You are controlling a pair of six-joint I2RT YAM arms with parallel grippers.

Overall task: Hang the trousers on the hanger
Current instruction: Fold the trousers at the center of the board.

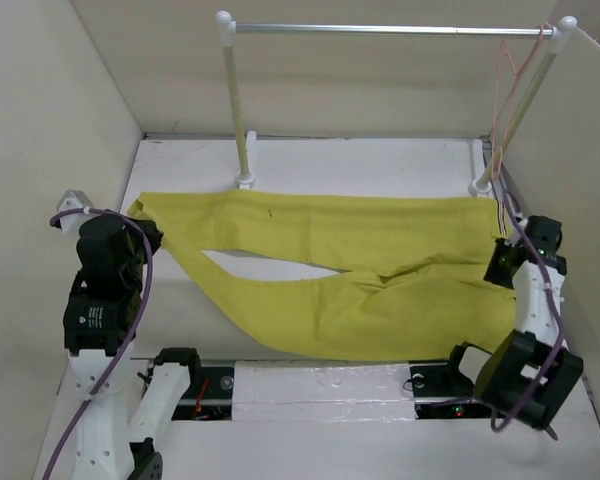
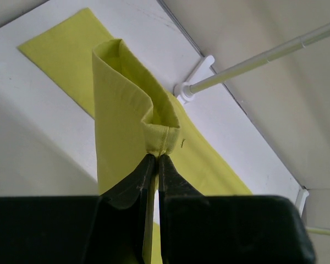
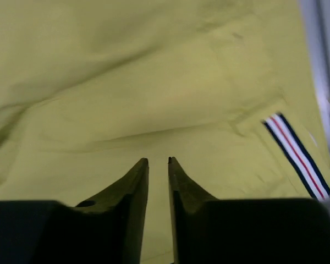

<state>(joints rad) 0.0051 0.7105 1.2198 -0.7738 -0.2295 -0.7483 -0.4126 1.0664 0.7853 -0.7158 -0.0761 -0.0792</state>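
Observation:
The yellow trousers [image 1: 360,270] lie spread across the white table, legs to the left and waist to the right. My left gripper [image 1: 143,236] is shut on the hem of one leg [image 2: 160,137] and lifts it, so the cloth folds over above the table. My right gripper [image 1: 500,262] hovers over the waist end, its fingers a narrow gap apart with nothing between them [image 3: 158,160]. The striped trim [image 3: 297,157] shows just behind it. The pale pink hanger [image 1: 502,100] hangs from the right end of the rail, apart from both grippers.
A stand with white posts and a silver rail [image 1: 390,30] spans the back of the table; its left post foot [image 1: 245,180] stands by the trousers. Cardboard walls close in the left, back and right sides. A taped strip [image 1: 320,385] runs along the near edge.

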